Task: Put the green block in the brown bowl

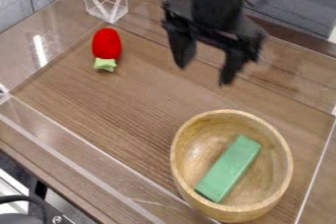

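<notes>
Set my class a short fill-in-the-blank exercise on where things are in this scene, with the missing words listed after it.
The green block lies inside the brown ____.
The toy with a pale green end is mostly ____ in colour.
The gripper is open and holds ____.

Missing words: bowl; red; nothing.

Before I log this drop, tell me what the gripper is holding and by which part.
Nothing is held: the gripper hangs open away from the bowl, and the green block lies inside it.
</notes>
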Motion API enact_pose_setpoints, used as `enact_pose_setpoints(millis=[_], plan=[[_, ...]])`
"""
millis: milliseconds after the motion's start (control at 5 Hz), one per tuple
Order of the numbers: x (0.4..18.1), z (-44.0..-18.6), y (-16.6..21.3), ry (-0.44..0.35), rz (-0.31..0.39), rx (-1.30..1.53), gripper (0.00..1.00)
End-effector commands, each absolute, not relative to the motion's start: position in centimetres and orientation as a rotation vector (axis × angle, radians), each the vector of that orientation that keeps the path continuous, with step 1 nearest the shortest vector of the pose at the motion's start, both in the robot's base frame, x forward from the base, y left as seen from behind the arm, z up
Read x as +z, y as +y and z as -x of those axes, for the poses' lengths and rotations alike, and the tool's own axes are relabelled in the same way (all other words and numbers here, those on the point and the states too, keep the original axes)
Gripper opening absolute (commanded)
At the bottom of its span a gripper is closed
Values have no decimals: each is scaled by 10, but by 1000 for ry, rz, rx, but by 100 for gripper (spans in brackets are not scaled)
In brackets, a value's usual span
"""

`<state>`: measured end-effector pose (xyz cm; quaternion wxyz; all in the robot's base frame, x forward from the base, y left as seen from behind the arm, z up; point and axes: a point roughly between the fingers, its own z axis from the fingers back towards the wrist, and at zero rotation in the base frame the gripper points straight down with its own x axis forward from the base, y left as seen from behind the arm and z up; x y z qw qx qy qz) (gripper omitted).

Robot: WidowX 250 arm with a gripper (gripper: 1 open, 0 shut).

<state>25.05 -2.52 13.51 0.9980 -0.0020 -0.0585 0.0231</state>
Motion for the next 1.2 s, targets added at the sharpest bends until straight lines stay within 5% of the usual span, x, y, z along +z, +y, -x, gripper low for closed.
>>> enact_pose_setpoints(millis=[0,1000], plan=[[139,-261,-31,-160,3,32,100],[86,-241,-46,-65,-16,-41,100]])
